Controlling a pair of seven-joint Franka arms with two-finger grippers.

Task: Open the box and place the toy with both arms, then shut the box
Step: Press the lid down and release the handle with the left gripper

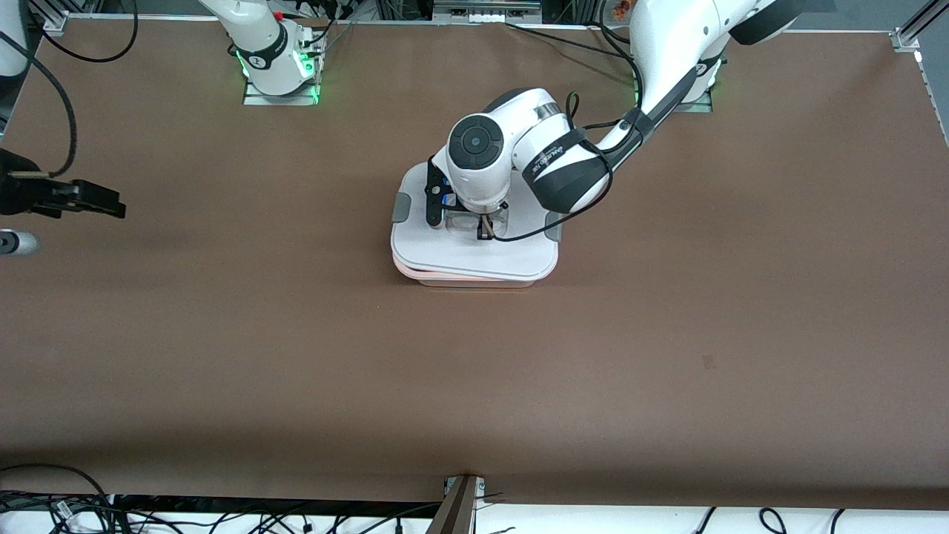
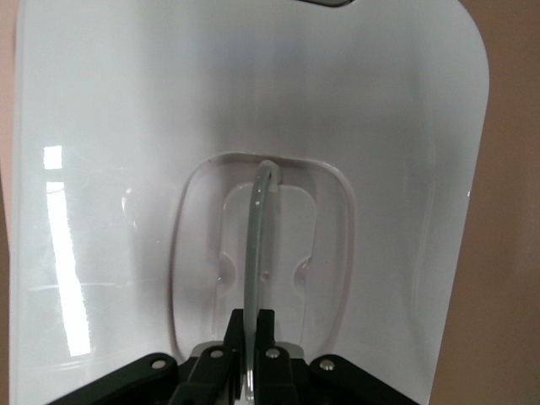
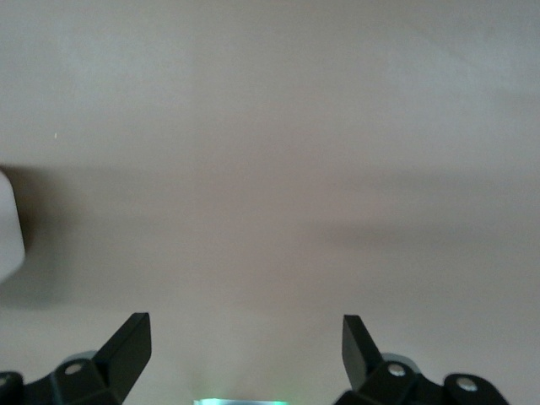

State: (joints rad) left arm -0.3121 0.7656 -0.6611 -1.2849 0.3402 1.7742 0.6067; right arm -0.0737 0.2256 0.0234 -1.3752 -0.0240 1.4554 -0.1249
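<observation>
The box [image 1: 460, 279] stands mid-table, its pink tub showing under the flat white lid [image 1: 474, 256]. Grey clips [image 1: 400, 208] stick out at the lid's ends. My left gripper [image 1: 485, 231] is down on the lid, shut on the clear handle [image 2: 257, 228], which stands upright out of its recess. The left wrist view shows the fingers [image 2: 240, 325] pinching the handle, with the lid [image 2: 380, 126] filling the view. My right gripper [image 1: 104, 202] waits open and empty over bare table at the right arm's end; its fingers [image 3: 131, 342] stand wide apart. The toy is out of view.
A grey cylindrical piece [image 1: 18, 242] at the right arm's end is part of the arm. A metal bracket [image 1: 460, 504] and cables lie along the table's nearest edge. A white object [image 3: 8, 228] shows at the edge of the right wrist view.
</observation>
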